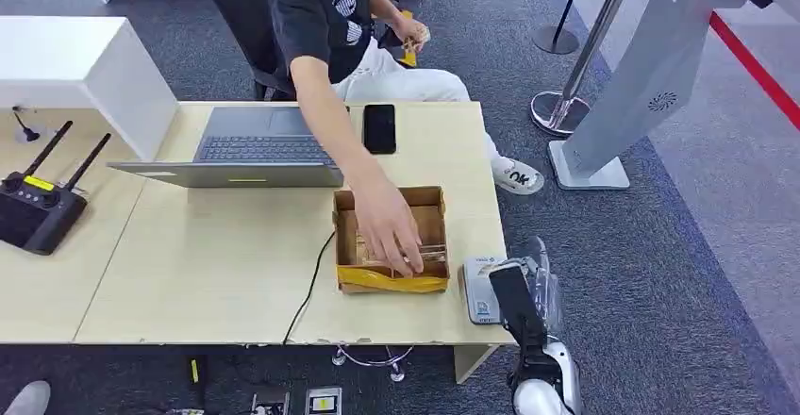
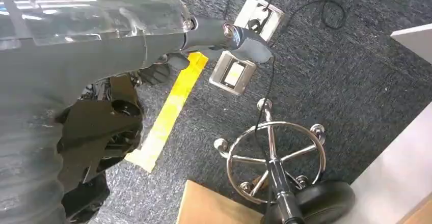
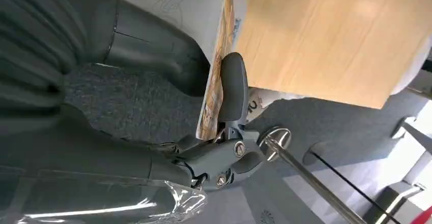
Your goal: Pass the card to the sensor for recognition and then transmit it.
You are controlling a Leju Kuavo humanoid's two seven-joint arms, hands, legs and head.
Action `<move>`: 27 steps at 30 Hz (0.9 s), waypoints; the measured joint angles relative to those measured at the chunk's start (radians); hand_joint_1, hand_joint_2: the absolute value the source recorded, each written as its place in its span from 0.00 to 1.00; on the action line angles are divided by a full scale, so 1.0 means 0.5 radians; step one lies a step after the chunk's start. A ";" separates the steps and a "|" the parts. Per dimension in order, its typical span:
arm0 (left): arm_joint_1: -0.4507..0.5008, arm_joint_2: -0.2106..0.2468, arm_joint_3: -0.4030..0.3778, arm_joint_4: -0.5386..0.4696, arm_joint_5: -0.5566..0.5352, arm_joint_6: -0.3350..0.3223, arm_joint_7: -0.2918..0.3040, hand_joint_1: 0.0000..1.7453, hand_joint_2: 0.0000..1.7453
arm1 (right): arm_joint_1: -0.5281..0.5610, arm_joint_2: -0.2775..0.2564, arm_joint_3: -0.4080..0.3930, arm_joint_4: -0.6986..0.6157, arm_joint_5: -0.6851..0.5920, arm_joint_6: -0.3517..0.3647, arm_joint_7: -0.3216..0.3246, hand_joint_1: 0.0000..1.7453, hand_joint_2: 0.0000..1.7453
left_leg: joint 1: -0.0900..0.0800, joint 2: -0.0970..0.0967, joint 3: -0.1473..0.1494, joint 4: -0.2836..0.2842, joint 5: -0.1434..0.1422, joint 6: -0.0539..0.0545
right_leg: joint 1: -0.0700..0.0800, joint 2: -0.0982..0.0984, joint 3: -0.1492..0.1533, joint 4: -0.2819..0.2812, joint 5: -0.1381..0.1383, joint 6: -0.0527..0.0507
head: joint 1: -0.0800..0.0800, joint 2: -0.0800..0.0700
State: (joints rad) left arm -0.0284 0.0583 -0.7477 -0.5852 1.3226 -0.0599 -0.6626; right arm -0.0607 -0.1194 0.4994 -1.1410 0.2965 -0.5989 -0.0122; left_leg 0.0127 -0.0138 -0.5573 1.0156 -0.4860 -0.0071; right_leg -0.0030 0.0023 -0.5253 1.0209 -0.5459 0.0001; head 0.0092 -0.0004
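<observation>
A thin card (image 3: 213,84), seen edge-on, is pinched between the thumb and a finger of my right hand (image 3: 224,132). In the head view that right hand (image 1: 517,294) hovers at the table's front right corner, right over the small white-and-grey sensor (image 1: 476,292). The sensor's pale top with a QR label (image 3: 168,2) lies just behind the card. My left hand (image 2: 153,56) hangs over the carpet and holds nothing. A person's hand (image 1: 387,231) reaches into the open cardboard box (image 1: 390,196) beside the sensor.
A grey laptop (image 1: 255,146) and a black phone (image 1: 379,128) lie at the table's far side. A black remote with antennas (image 1: 38,209) sits at the left. A grey kiosk (image 1: 641,85) and a stanchion base (image 1: 557,108) stand to the right. A chair base (image 2: 275,158) is under the table.
</observation>
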 joint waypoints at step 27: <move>0.013 0.037 -0.003 -0.062 0.070 0.049 0.000 0.00 1.00 | -0.094 0.067 0.051 0.453 -0.242 -0.019 -0.183 1.00 1.00 | 0.000 0.000 0.003 0.000 0.000 0.000 | 0.000 0.000 0.002 0.000 0.000 0.000 | 0.001 0.000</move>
State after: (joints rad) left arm -0.0217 0.0771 -0.7492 -0.6161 1.3576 -0.0355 -0.6626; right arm -0.1075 -0.0858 0.5249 -0.9144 0.1755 -0.6085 -0.1038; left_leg 0.0127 -0.0136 -0.5560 1.0156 -0.4859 -0.0070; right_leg -0.0029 0.0025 -0.5243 1.0209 -0.5458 0.0001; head 0.0095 -0.0004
